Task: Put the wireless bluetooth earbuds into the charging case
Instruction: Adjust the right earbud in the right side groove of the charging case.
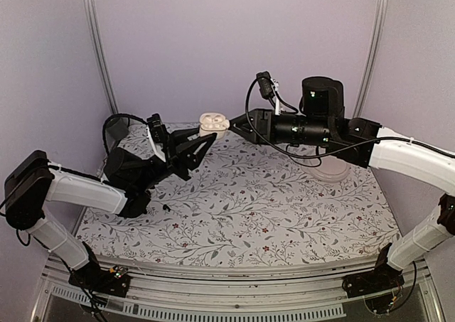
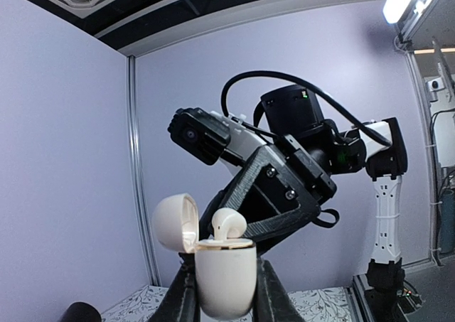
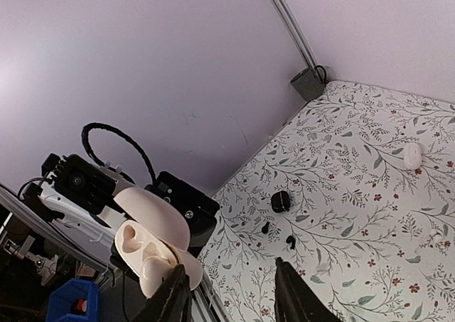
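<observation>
Lavender walls (image 1: 213,38), floral tabletop (image 1: 284,215). Left gripper (image 2: 226,301) clamps cream charging case (image 2: 225,276) upright, raised off tabletop, lid open. One cream earbud (image 2: 228,224) sits in case, top poking out. Right gripper (image 3: 231,293) just beside case, fingers parted, nothing between. Second earbud (image 3: 412,156), white, lies on tabletop well apart from case.

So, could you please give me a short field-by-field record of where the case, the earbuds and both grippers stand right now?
charging case: lid open, upright, held above the table
left gripper: shut on the case's sides
earbud: cream, standing in the case, seemingly not fully seated
right gripper: open, empty, tips close to the case
small white piece: lying on the floral cloth, possibly the second earbud
</observation>
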`<state>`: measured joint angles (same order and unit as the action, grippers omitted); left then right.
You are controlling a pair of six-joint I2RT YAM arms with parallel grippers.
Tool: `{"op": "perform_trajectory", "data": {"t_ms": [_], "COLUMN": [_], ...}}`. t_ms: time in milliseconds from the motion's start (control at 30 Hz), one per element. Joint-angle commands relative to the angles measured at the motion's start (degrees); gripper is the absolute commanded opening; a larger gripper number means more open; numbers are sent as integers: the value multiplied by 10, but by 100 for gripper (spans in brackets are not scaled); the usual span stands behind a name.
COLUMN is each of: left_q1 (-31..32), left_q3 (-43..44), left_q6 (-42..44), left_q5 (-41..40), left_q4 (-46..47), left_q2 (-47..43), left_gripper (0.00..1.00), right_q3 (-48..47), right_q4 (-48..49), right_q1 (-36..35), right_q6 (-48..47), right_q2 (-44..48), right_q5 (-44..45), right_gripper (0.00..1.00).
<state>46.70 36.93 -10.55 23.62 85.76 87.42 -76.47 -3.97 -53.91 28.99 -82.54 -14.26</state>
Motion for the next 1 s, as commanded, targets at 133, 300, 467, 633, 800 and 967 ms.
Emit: {"op": "perform_trajectory", "data": {"t_ms": [133,300,467,633,800,967], "left_q1": [-2,-2,-2,-3,-3,-1], "left_q3": [15,14,15,16,19,19], "left_q6": [6,7,8,8,8,8], "left_q5": [-11,-13,-13,-14,-10,-9], "left_q4": [-19,-20,-23,-26,-31,-33], "left_q2": [1,3,4,6,7,8], "left_gripper": [0,0,0,0,0,0], "right_q3": [2,2,1,-2,-8,-18], "right_q4": [1,0,-4,-10,-12,-18], "right_q1": [-16,-18,-21,-27,-31,-36], "right_q6": [2,2,-2,-7,-12,-20], "right_q2": [23,25,30,34,31,27], "right_q5": [3,8,21,34,37,40], "right_gripper": [42,41,41,41,41,41]}}
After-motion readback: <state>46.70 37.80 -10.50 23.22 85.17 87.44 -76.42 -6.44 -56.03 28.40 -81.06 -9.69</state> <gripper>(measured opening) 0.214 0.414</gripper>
